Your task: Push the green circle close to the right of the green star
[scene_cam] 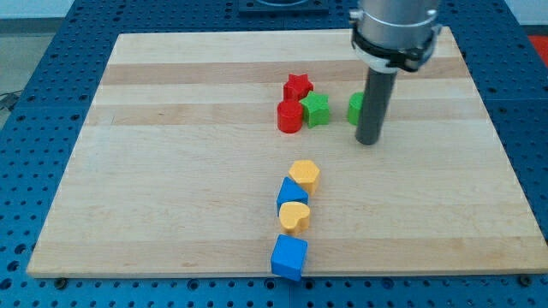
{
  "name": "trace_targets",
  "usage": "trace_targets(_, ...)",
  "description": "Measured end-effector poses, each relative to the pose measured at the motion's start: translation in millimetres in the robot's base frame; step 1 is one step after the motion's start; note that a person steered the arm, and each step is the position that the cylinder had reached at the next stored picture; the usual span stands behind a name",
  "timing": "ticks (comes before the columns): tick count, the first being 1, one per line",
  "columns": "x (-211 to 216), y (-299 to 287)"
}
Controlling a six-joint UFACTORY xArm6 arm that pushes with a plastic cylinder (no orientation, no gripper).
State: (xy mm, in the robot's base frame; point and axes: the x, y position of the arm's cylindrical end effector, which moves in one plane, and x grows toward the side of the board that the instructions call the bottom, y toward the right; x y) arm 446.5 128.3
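Note:
The green star [316,109] sits on the wooden board [171,171] near the view's top middle. The green circle [354,108] lies a short way to the star's right, partly hidden behind my rod. My tip [368,141] rests on the board just below and slightly right of the green circle, close to it. A small gap shows between the circle and the star.
A red star [297,86] and a red cylinder [289,116] touch the green star's left side. Lower down, a yellow hexagon [305,174], a blue block [292,193], a yellow heart [294,216] and a blue cube [288,257] form a column.

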Motion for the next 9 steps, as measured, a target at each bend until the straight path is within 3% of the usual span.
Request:
trace_targets(2,-25.7,58.7)
trace_targets(9,-37.6,-1.6)
